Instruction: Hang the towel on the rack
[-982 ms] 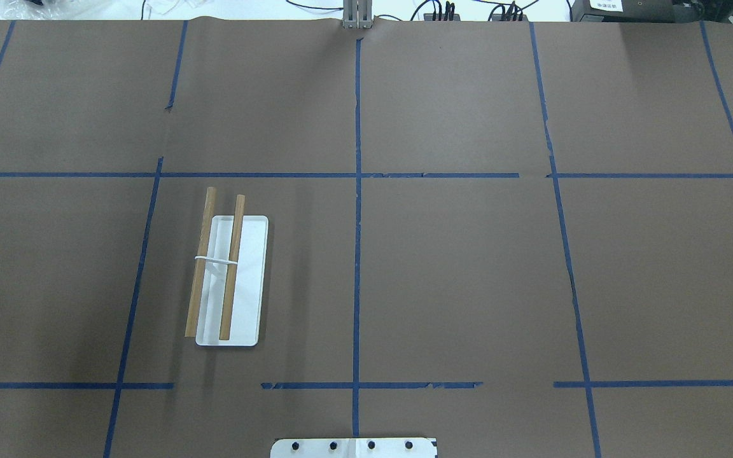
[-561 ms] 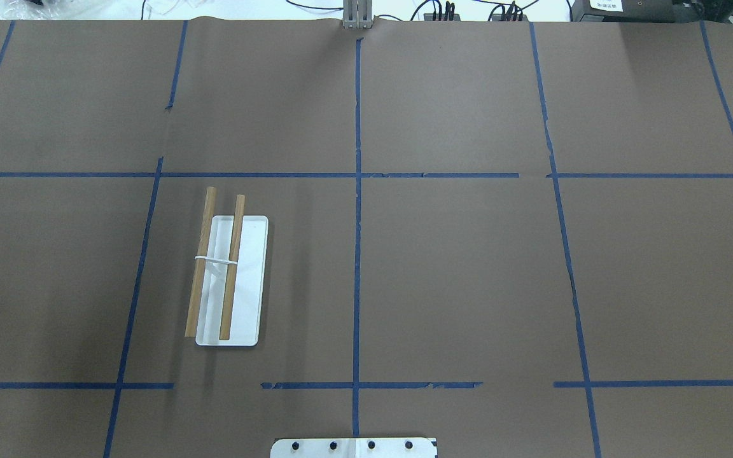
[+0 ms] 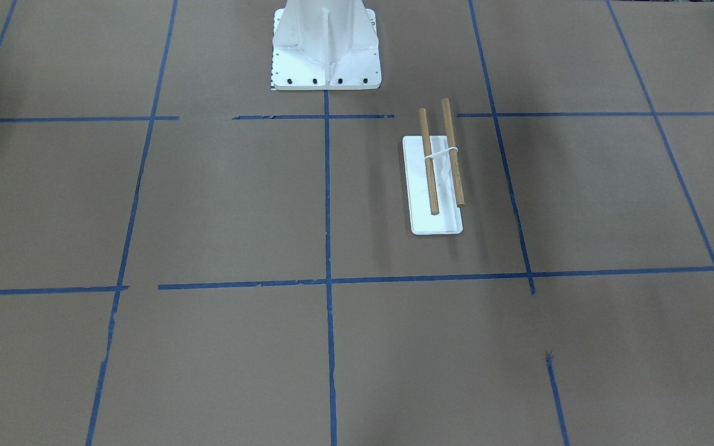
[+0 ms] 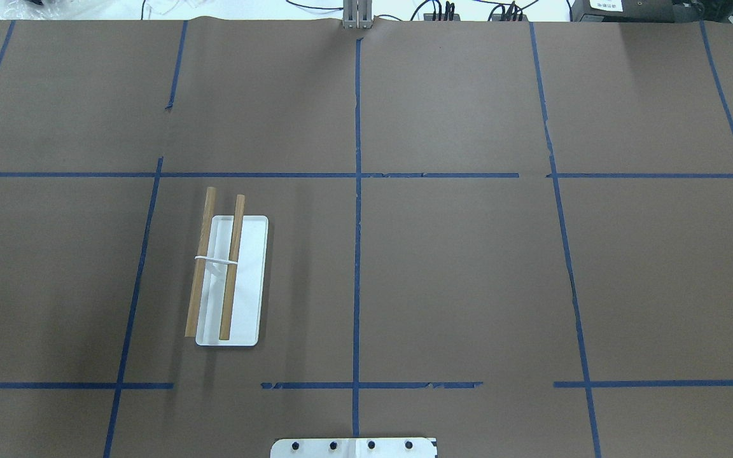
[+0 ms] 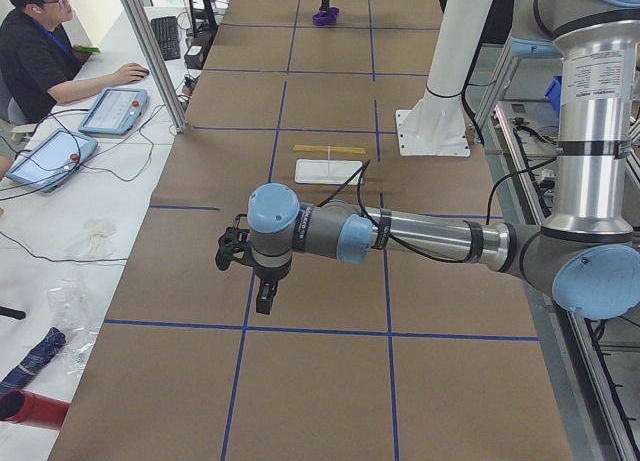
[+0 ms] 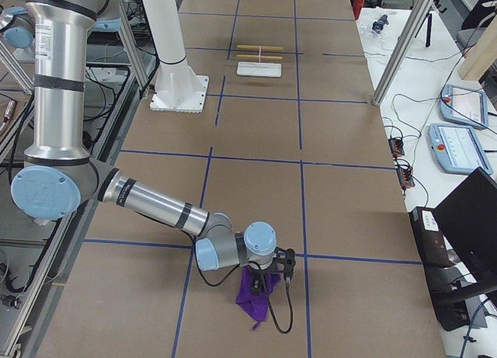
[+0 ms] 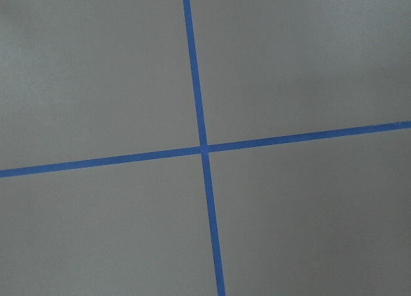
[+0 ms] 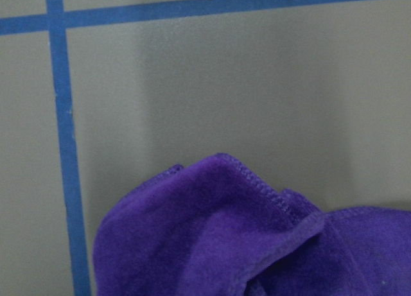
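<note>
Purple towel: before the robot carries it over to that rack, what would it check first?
1. Purple cloth towel sits right under the right gripper: ok.
2. Right gripper's hold on it: cannot tell.
3. White-based rack with two wooden bars level above its base: ok.
4. Bars bare, ready for the towel: ok.
5. Left gripper well apart from the rack: ok.

Brown paper-covered table [image 4: 455, 267], divided into squares by blue tape lines [image 4: 357, 254]. At its left end I see a seated person [image 5: 40, 51] near two tablets [image 5: 113, 109], with cables [image 5: 150, 156] trailing between them and a keyboard [image 5: 166, 38] beyond.
</note>
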